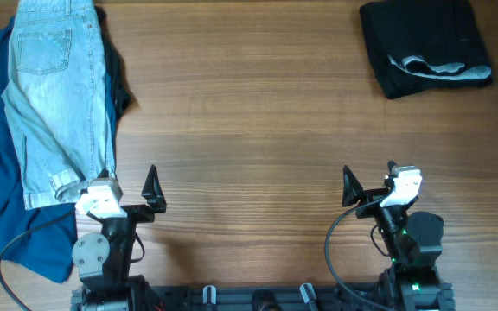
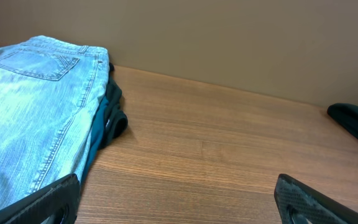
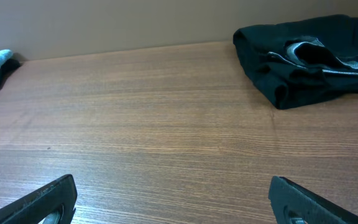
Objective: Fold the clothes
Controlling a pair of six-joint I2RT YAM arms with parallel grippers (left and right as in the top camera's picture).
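The black shorts point(image 1: 424, 45) lie folded in a compact bundle at the far right of the table, a strip of pale grey lining showing along the near edge. They also show in the right wrist view point(image 3: 306, 57) and as a dark edge in the left wrist view point(image 2: 356, 123). My left gripper point(image 1: 128, 188) is open and empty near the front left, next to the denim hem. My right gripper point(image 1: 370, 183) is open and empty near the front right, well short of the shorts. Both wrist views show only bare wood between the jaws point(image 2: 179, 202) point(image 3: 173, 202).
Light-blue denim shorts point(image 1: 57, 95) lie on a pile of deep blue cloth point(image 1: 7, 216) at the far left; both show in the left wrist view point(image 2: 30, 118). The wooden table point(image 1: 249, 130) spans the space between the piles.
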